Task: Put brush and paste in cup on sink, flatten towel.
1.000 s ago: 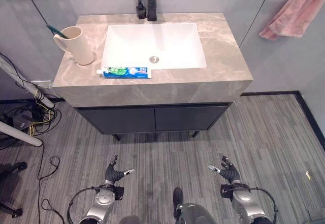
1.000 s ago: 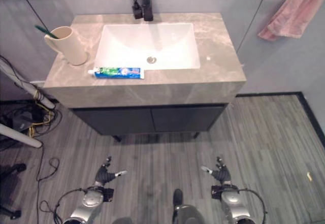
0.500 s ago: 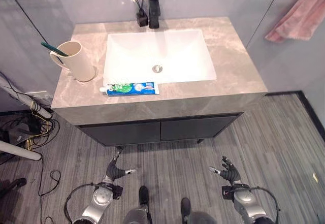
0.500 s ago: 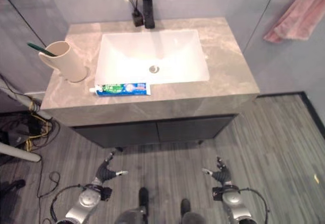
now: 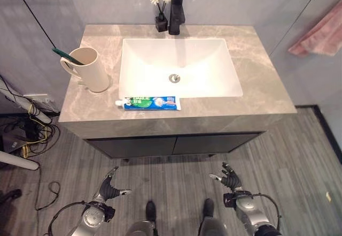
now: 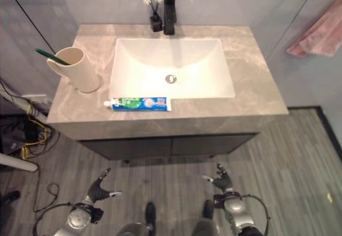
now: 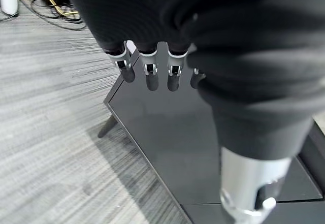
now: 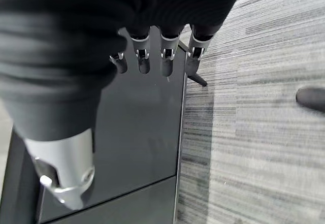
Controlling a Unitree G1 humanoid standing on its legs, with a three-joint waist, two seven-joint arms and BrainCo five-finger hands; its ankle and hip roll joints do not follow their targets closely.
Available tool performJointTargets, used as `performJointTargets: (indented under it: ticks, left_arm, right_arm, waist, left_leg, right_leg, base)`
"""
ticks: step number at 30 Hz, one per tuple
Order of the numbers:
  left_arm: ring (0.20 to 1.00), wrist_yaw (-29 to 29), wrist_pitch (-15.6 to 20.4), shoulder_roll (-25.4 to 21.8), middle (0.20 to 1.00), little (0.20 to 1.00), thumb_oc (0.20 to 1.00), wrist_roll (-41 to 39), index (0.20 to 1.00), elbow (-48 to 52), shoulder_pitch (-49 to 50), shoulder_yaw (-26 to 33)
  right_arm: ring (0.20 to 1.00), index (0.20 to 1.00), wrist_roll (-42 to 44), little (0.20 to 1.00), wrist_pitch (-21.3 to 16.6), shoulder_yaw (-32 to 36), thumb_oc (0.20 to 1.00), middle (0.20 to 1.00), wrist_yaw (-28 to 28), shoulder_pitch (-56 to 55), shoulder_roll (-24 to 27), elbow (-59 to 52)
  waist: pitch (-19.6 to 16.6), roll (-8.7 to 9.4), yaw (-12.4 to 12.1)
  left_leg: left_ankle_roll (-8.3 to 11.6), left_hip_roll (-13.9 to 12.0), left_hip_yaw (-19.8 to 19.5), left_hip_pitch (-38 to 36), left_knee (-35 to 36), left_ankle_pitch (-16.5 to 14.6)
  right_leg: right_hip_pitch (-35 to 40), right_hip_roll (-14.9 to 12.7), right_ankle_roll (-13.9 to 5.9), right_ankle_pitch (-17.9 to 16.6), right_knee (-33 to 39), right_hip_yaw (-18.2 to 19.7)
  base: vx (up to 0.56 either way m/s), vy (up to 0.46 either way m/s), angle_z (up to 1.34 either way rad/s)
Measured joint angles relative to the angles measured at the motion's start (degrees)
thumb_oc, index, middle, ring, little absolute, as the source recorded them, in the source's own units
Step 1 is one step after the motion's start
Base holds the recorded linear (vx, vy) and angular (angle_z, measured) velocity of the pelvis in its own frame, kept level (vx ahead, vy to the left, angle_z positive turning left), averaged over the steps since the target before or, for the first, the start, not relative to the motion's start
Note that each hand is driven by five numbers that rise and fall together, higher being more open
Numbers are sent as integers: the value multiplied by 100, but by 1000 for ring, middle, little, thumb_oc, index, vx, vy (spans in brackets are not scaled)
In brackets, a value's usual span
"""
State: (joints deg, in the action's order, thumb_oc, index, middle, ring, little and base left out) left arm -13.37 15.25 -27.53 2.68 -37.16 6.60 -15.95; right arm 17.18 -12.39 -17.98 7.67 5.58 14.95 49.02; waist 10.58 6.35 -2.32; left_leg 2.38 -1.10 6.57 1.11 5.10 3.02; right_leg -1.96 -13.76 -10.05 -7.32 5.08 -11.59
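Left eye view | paste (image 5: 149, 103) lay crosswise on table (image 5: 267, 86) front edge, up-ahead of left hand (image 5: 109, 187), nearer it | right hand (image 5: 230, 179) low | both relaxed, empty

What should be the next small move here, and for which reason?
Probably raise the left robot hand toward the toothpaste tube. The toothbrush already stands in the cup, but the tube lies flat on the counter's front edge, and both the left and the right robot hand hang open and low before the cabinet.
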Motion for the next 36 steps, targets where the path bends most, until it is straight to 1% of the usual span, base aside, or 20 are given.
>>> performJointTargets:
  ticks: [1, 2, 3, 4, 7, 10, 11, 13, 14, 16, 18, 20, 23, 27, 29, 30, 31, 33, 34, 36]
  left_arm:
    - [1000, 1, 44, 16, 1000, 1000, 1000, -4, 1000, 109, 113, 6]
    - [1000, 1, 142, 16, 1000, 1000, 1000, -1, 1000, 279, 240, 4]
    - [1000, -2, 199, 17, 1000, 1000, 1000, -2, 1000, 376, 283, 6]
    - [1000, -16, 217, 20, 1000, 1000, 1000, -3, 1000, 442, 351, 8]
    - [1000, -58, 301, -149, 1000, 1000, 1000, 2, 1000, 916, 558, 21]
    - [1000, -145, 482, -528, 1000, 1000, 1000, 17, 1000, 1727, 836, 204]
    - [1000, -151, 573, -830, 1000, 1000, 1000, 17, 1000, 2121, 974, 300]
    - [1000, -136, 625, -1258, 1000, 1000, 1000, 3, 1000, 2744, 1147, 606]
    - [1000, -138, 728, -1337, 1000, 1000, 1000, -70, 1000, 2959, 1219, 833]
    - [1000, 50, 772, -1440, 1000, 1000, 1000, -625, 1000, 3494, 1291, 1198]
    - [1000, 254, 816, -1951, 1000, 1000, 1000, -869, 1000, 4126, 1389, 1416]
    - [1000, 416, 876, -2384, 1000, 1000, 1000, -1046, 1000, 4556, 1374, 1842]
    - [1000, 528, 986, -2418, 1000, 1000, 1000, -1391, 1000, 4728, 1020, 2164]
    - [1000, 677, 1015, -2412, 1000, 1000, 1000, -1632, 1000, 4766, 573, 2063]
    - [1000, 752, 1016, -2418, 1000, 1000, 1000, -1634, 1000, 4738, 210, 1942]
    - [1000, 788, 1016, -2436, 1000, 1000, 1000, -1633, 1000, 4698, -41, 1935]
    - [1000, 805, 1016, -2449, 1000, 1000, 1000, -1634, 1000, 4675, -149, 1917]
    - [1000, 818, 1035, -2716, 1000, 1000, 1000, -1678, 1000, 4479, -334, 1770]
    - [1000, 891, 987, -2926, 1000, 1000, 1000, -1747, 1000, 4254, -500, 1538]
    - [1000, 974, 968, -2884, 1000, 1000, 1000, -1778, 1000, 4088, -599, 1423]
  right_arm:
    - [1000, 1000, 0, 1000, -19, 11, 1000, 1000, -13, 32, 65, -30]
    - [1000, 1000, 0, 1000, -23, 18, 1000, 1000, -17, 36, 175, 49]
    - [1000, 1000, 1, 1000, -19, 66, 1000, 1000, -10, 23, 248, 162]
    - [1000, 1000, 8, 1000, -17, 155, 1000, 1000, -1, 22, 300, 208]
    - [1000, 1000, 108, 1000, -38, 435, 1000, 1000, 101, 63, 340, 459]
    - [1000, 1000, 231, 1000, -40, 448, 1000, 1000, 97, 0, 352, 639]
    - [1000, 1000, 232, 1000, -44, 449, 1000, 1000, 96, 2, 352, 691]
    - [1000, 1000, 226, 1000, -46, 452, 1000, 1000, 94, -56, 364, 884]
    - [1000, 1000, 223, 1000, -43, 450, 1000, 1000, 91, -53, 367, 931]
    - [1000, 1000, 151, 1000, -35, 447, 1000, 1000, 84, -94, 408, 1038]
    - [1000, 1000, 112, 1000, -24, 447, 1000, 1000, 65, -141, 424, 1075]
    - [1000, 1000, 106, 1000, -26, 462, 1000, 1000, -26, -136, 462, 1052]
    - [1000, 1000, 106, 1000, -23, 546, 1000, 1000, -60, -148, 499, 1008]
    - [1000, 1000, 104, 1000, -3, 551, 1000, 1000, -146, -132, 515, 995]
    - [1000, 1000, -1, 1000, 33, 545, 1000, 1000, -156, -72, 516, 1000]
    - [1000, 1000, -1, 1000, 35, 489, 1000, 1000, -159, -21, 517, 978]
    - [1000, 1000, 0, 1000, 36, 477, 1000, 1000, -163, -61, 515, 959]
    - [1000, 1000, -3, 1000, 75, 424, 1000, 1000, -190, -64, 515, 703]
    - [1000, 1000, -3, 1000, 90, 412, 1000, 1000, -225, -3, 511, 565]
    - [1000, 1000, -3, 1000, 108, 376, 1000, 1000, -271, 41, 512, 521]
  waist:
    - [-6, -69, 4]
    - [-23, -152, -55]
    - [-36, -214, -70]
    - [-29, -282, -155]
    - [0, -462, -317]
    - [-59, -614, -382]
    - [-57, -668, -445]
    - [-56, -757, -500]
    - [-79, -802, -517]
    - [-125, -918, -632]
    - [-139, -977, -648]
    - [-186, -1037, -657]
    - [-260, -1142, -629]
    - [-274, -1155, -615]
    - [-282, -1141, -595]
    - [-301, -1112, -365]
    - [-303, -1094, -250]
    - [-336, -1026, -258]
    - [-332, -1000, -188]
    - [-320, -1001, 62]
  left_leg:
    - [69, -128, -86, 37, 1, 30]
    - [191, -314, -203, 121, 1, 67]
    - [261, -417, -350, 200, 0, 100]
    - [307, -506, -438, 253, 0, 135]
    - [400, -632, -621, 353, 0, 195]
    - [438, -634, -825, 476, 0, 227]
    - [436, -629, -883, 496, 0, 238]
    - [425, -591, -953, 492, 0, 248]
    - [422, -568, -986, 495, 1, 248]
    - [407, -511, -1061, 507, 1, 248]
    - [394, -475, -1116, 501, -1, 258]
    - [393, -454, -1143, 505, 0, 258]
    - [392, -423, -1165, 512, -1, 258]
    - [392, -442, -1055, 511, -1, 254]
    - [379, -448, -912, 515, 0, 243]
    - [376, -436, -898, 548, 0, 243]
    - [375, -429, -875, 543, -1, 243]
    - [348, -466, -586, 580, 0, 218]
    - [347, -472, -398, 608, 1, 212]
    - [345, -454, -304, 608, 2, 214]
  right_leg:
    - [21, 136, 45, 28, 10, -48]
    - [21, 317, 152, 94, 46, -212]
    - [21, 441, 235, 144, 35, -352]
    - [19, 544, 278, 162, 1, -446]
    - [28, 675, 372, 213, 48, -627]
    - [22, 681, 366, 268, 47, -807]
    - [28, 668, 351, 279, 48, -835]
    - [91, 635, 344, 284, 47, -935]
    - [108, 613, 323, 301, 48, -957]
    - [123, 560, 329, 294, 49, -997]
    - [192, 547, 317, 303, 45, -1098]
    - [203, 518, 312, 306, 47, -1122]
    - [199, 492, 301, 302, 39, -1126]
    - [143, 502, 306, 296, 4, -1054]
    - [54, 494, 302, 258, 1, -910]
    - [-6, 482, 296, 236, 1, -874]
    - [-37, 486, 291, 229, 0, -850]
    - [-216, 486, 280, 219, 2, -570]
    - [-393, 493, 308, 88, 0, -376]
    - [-425, 487, 300, 57, -1, -278]
  base:
    - [9, -148, 26]
    - [12, -138, 55]
    - [1, -122, 53]
    - [-10, -109, 40]
    - [-5, -92, 28]
    - [5, -44, 34]
    - [6, -23, 18]
    - [12, -16, 23]
    - [31, -14, 20]
    - [33, 0, 17]
    - [17, 14, 22]
    - [27, 10, 10]
    - [4, 5, 1]
    - [23, 23, -11]
    - [13, 28, -29]
    - [19, 60, -21]
    - [15, 48, -25]
    - [-5, 34, -65]
    - [-17, 40, -72]
    - [-9, 26, -34]
